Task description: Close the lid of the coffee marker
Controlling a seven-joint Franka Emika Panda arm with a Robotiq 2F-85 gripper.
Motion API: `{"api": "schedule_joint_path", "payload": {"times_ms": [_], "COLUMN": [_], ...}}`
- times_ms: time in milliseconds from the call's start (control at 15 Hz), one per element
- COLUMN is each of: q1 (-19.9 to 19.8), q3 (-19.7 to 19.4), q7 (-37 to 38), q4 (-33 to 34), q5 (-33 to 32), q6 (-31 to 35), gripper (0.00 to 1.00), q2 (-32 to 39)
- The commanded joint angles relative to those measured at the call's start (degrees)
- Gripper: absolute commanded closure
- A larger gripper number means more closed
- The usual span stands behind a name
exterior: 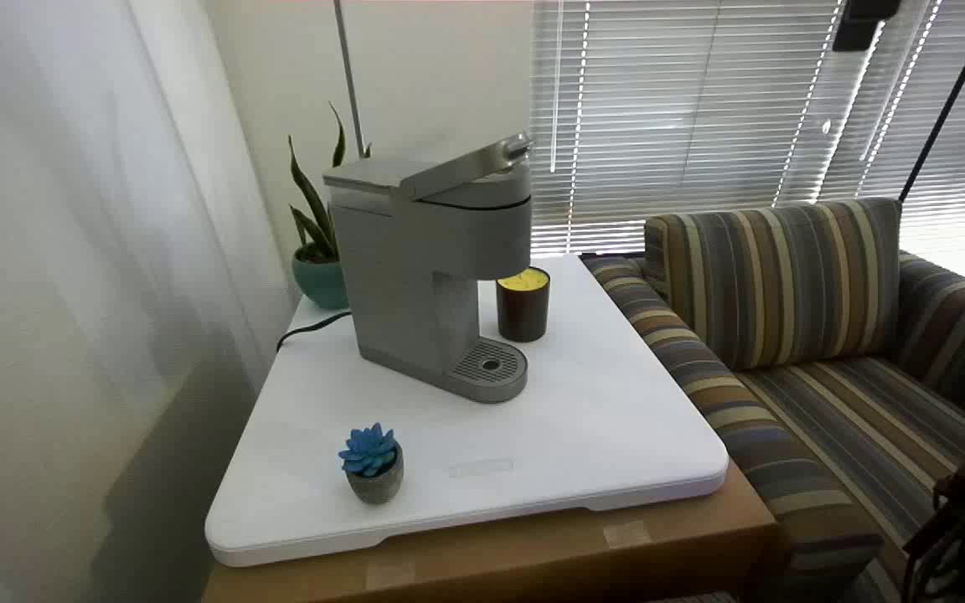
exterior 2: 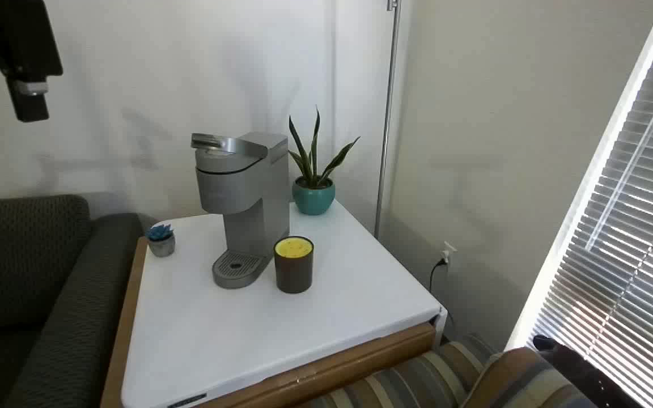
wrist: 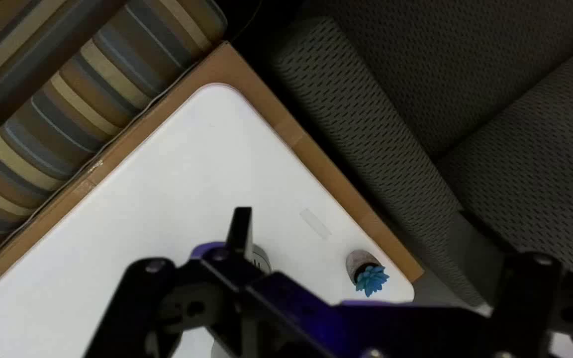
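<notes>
Currently, the end effector (wrist: pixel 356 223) is released: its fingers (wrist: pixel 240 231) stand spread, with nothing held between them. The grey single-serve coffee maker (exterior: pixel 399 260) stands upright on the table (exterior 2: pixel 349 300), lower than the end effector and well apart from it. The lid handle (exterior: pixel 461 172) is raised, so the lid (exterior: pixel 491 191) is judged not yet closed; how far the lid itself is parted from the body cannot be told.

Governing relation: the long axis of the lid handle slopes upward toward the end effector's side in both exterior views. The free end is therefore the nearer part, and the pivot end is the farther. The coming move calls for a traverse to a position above the free end, followed by a downward press. Contact close to the pivot end would likely lose leverage; a sideways push could slide the coffee maker.

Beyond the coffee maker, as reckoned from the end effector, stands a teal-potted snake plant (exterior 2: pixel 313 198). A dark jar with yellow contents (exterior 2: pixel 293 275) stands beside the drip tray (exterior 2: pixel 238 267), below the end effector.
</notes>
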Motion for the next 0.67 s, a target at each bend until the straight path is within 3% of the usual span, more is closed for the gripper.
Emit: {"api": "schedule_joint_path", "payload": {"times_ms": [0,600], "q1": [-0.96,-0.69], "q3": [0.85,0.54], "q7": [-0.29,-1.15], "q4": [0.12,0.01], "q5": [0.36,1.47], "q6": [-0.19,1.39], "gripper": [0.00,0.00], "q2": [0.05,0.26]}}
